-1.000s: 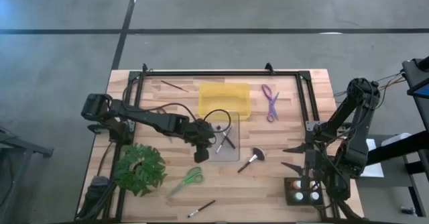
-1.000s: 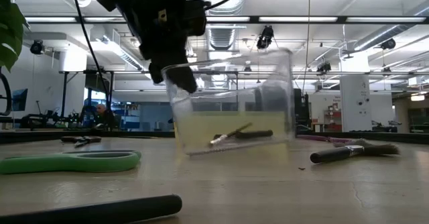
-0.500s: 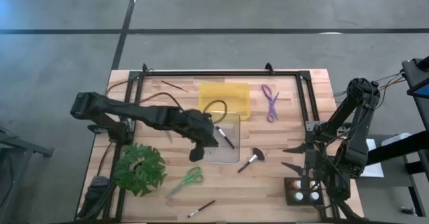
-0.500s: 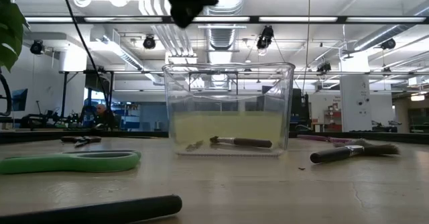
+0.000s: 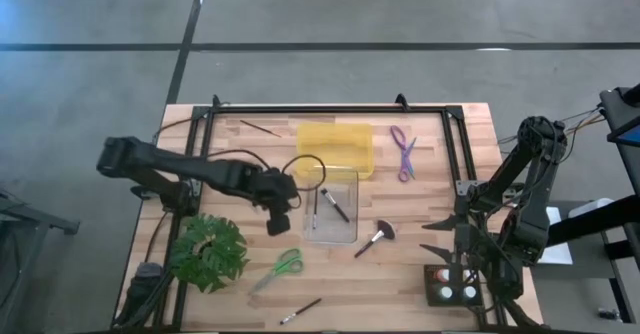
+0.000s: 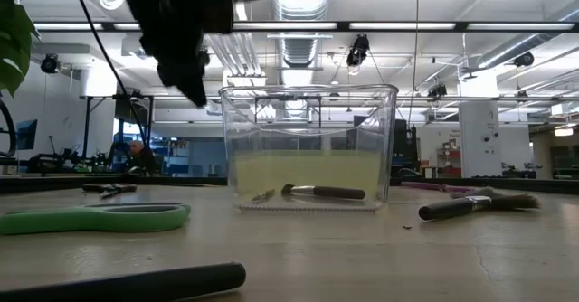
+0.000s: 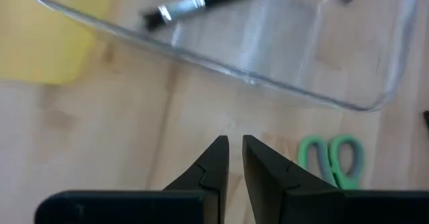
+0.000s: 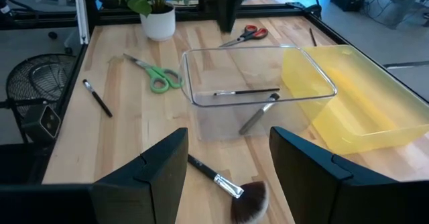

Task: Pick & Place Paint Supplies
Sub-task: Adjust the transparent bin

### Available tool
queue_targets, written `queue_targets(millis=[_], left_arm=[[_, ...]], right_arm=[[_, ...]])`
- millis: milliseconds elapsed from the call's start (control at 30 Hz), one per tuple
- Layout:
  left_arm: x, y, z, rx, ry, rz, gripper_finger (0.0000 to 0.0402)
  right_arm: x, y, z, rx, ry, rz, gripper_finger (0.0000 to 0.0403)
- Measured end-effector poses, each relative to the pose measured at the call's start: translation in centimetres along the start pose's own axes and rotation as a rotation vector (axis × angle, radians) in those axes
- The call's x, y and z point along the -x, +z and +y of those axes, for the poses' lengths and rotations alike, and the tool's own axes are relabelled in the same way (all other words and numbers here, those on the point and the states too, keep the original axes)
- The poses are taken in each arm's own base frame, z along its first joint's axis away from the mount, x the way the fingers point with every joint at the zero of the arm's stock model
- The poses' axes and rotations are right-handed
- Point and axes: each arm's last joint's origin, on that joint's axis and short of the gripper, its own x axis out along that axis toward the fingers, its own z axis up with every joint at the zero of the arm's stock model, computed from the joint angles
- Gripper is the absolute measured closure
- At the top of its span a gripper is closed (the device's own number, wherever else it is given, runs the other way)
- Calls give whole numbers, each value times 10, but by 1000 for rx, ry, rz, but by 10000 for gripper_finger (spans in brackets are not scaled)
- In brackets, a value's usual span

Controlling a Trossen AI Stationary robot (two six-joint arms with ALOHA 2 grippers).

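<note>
While two thin brushes [image 5: 333,204] lie in clear bin [image 5: 348,236], most supplies remain out: green scissors [image 5: 283,267], broad brush [image 5: 376,238], purple scissors [image 5: 403,150]. Left gripper [image 5: 277,221] beside bin, nearly closed, empty. Right gripper [image 8: 228,158] parked at table's right edge, jaws apart, empty.

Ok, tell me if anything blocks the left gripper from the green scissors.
Nothing visible does. The left gripper hangs beside the clear bin, and only bare table lies between it and the green scissors.
</note>
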Motion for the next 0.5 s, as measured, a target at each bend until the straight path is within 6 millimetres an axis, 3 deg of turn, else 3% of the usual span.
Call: queue_targets(millis=[167,500], left_arm=[[-22,-6,0,5,-87,-78,346],[-24,-1,-2,-4,-142,-160,346]], right_arm=[[0,0,0,8,1,-1,194],[0,1,1,1,4,-2,194]])
